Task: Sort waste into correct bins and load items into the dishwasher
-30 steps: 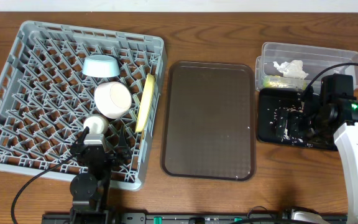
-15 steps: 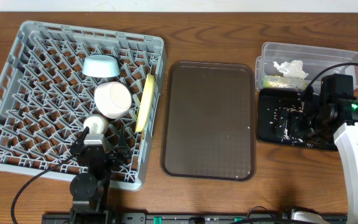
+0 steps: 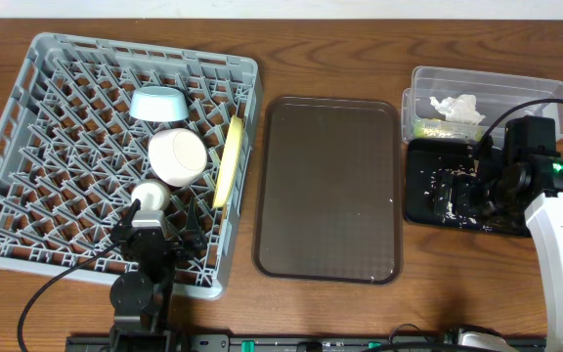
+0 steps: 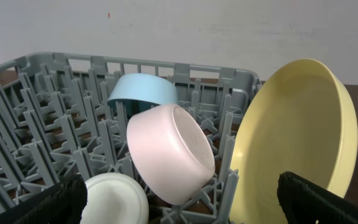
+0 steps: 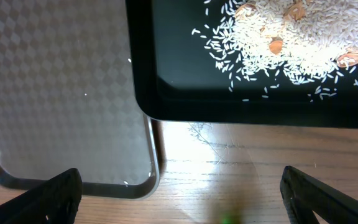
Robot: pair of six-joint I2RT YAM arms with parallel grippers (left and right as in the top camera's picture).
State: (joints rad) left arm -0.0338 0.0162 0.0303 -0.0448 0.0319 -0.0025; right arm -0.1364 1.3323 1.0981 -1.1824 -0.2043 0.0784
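Overhead view of a wooden surface with two robot arms. At the left sits a large grey dish rack. It holds a light-blue bowl near its far side, a white bowl tipped on its side among the pegs, and a pale-yellow plate standing on edge along the rack's right wall. A small white round item, too unclear to name, lies just in front of the white bowl.

The left tool hovers over the near part of the rack, its fingers apart and holding nothing.

A brown serving tray lies in the middle with nothing on it. At the right, a clear tub holds a crumpled white tissue and a green-and-yellow wrapper. Just in front of the tub, a black tray carries pale scattered crumbs, which look like rice grains.

The right tool hangs over the near edge of the black tray, fingers apart and empty.

The sorting and loading both look finished: every dish is in the rack and the waste is in the tub and the black tray. The next move probably calls only for each arm to lift straight up and draw back, the left clearing the pegs and plate, the right avoiding the black tray's rim.
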